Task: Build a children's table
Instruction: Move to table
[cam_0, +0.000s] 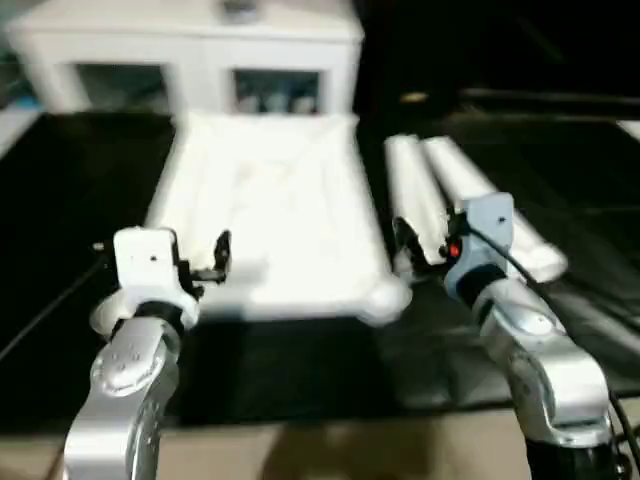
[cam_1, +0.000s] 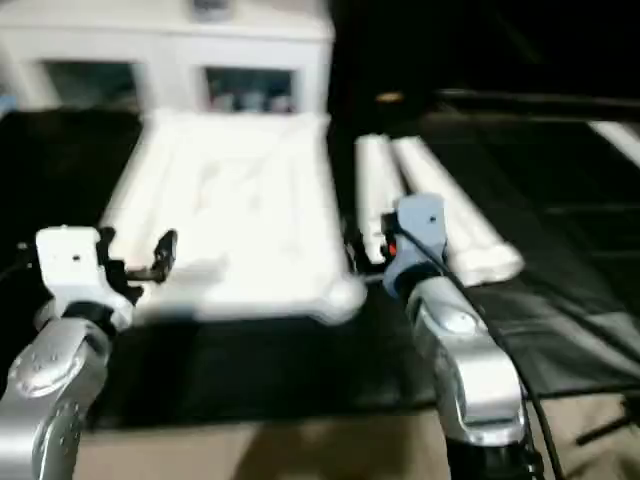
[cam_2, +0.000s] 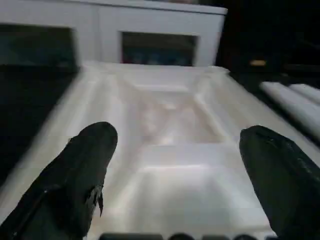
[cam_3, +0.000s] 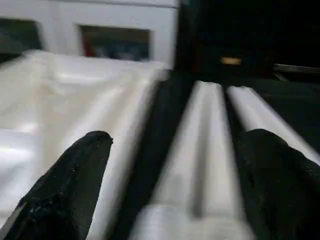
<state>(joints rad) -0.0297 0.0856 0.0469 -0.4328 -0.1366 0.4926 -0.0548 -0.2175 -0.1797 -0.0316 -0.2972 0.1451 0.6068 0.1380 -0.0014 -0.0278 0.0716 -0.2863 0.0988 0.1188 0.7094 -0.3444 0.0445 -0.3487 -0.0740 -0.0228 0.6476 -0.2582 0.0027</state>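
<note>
The children's table top (cam_0: 265, 200) lies upside down on the dark surface, white, with its ribbed underside up and a rounded corner socket (cam_0: 385, 298) at the near right. Four white tube legs (cam_0: 415, 195) (cam_0: 478, 195) lie in two pairs just to its right. My left gripper (cam_2: 177, 142) hovers open over the near edge of the top, with nothing between its black fingers (cam_2: 87, 160). My right gripper (cam_3: 177, 145) is open too, above the gap between the top's right edge and the near ends of the legs (cam_3: 200, 165), and holds nothing.
A white cabinet with glass doors (cam_0: 190, 50) stands right behind the table top. Everything lies on a black mat (cam_0: 70, 200), with a strip of tan floor (cam_0: 330, 450) along the near side. A cable (cam_0: 510, 262) runs from my right wrist.
</note>
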